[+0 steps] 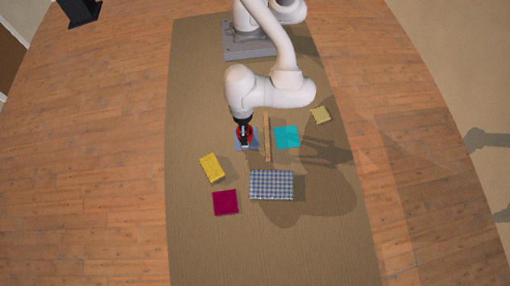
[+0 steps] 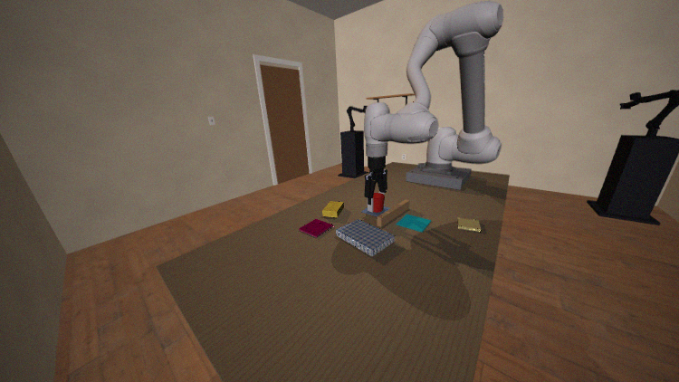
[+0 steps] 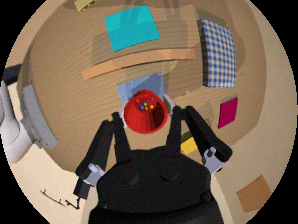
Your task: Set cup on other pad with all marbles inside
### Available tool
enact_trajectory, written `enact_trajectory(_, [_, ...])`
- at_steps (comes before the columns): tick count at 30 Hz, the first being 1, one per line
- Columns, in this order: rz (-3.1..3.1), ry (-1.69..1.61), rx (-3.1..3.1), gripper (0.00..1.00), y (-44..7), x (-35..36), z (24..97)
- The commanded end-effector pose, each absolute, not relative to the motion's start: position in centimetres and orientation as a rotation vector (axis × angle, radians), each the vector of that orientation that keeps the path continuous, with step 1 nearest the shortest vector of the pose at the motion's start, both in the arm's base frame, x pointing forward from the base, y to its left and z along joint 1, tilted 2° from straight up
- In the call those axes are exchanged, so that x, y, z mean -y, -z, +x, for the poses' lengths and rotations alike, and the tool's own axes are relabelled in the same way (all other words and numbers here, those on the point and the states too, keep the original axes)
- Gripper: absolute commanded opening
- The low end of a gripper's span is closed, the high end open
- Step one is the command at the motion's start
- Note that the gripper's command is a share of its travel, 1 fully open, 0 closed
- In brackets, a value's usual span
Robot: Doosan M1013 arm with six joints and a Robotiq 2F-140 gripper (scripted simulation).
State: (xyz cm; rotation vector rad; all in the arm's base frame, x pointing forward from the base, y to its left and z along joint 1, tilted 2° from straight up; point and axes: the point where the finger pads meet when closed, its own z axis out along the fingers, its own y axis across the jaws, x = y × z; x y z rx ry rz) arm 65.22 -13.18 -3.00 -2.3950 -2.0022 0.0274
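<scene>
- Directly beneath the end effector (image 3: 147,121), unclenched and straddling it, stands the red marble-filled cup (image 1: 248,130).
- At 3 o'clock in the top view, across the thin wooden rail (image 1: 266,136), lies the flat teal pad (image 1: 286,136).

We see no readable text, labels, brands, numbers or signs in any view. The pads, the blocks and the checked box show only plain colour or pattern, and the arm's shell and the gripper body carry no legible marking at this resolution.
</scene>
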Motion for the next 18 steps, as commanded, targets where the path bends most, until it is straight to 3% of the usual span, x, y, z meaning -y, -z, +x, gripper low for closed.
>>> enact_trajectory(1, [-2.391, -0.025, 2.006, 0.53, 3.27, 12.81, 65.25])
enact_trajectory(18, [-2.391, -0.025, 2.006, 0.51, 3.27, 12.81, 65.25])
